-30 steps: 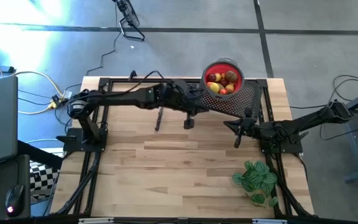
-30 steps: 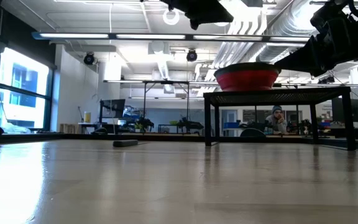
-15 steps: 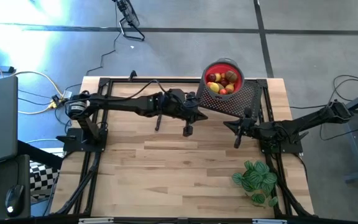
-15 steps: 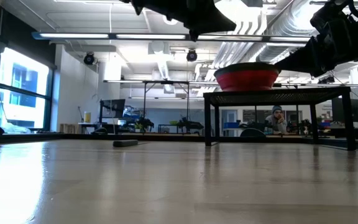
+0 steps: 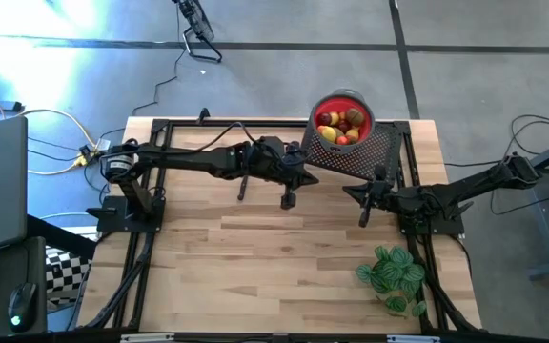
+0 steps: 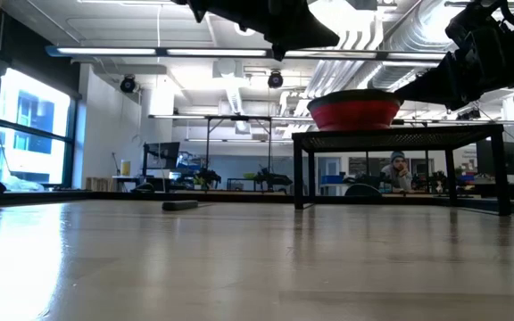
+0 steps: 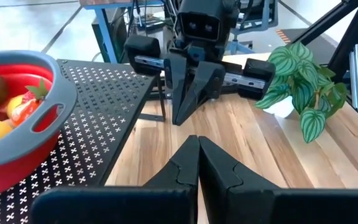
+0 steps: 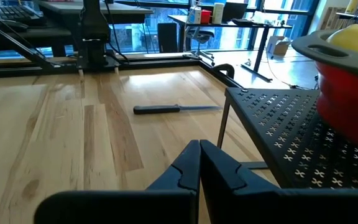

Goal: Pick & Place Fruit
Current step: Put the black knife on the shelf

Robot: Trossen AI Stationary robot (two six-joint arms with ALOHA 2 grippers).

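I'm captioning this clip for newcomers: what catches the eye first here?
First the red bowl heaped with fruit, on the black perforated stand at the table's far edge. Then the two dark arms meeting mid-table, the left end effector and right end effector both shut and empty. A green leafy plant sits near the right front corner.

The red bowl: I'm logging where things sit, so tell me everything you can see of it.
The red bowl is round, with a grey rim that has handle slots. It sits upright on the black perforated metal stand at the table's far edge, and is filled with fruit: small yellow, red, orange and brown pieces. Neither gripper touches it.
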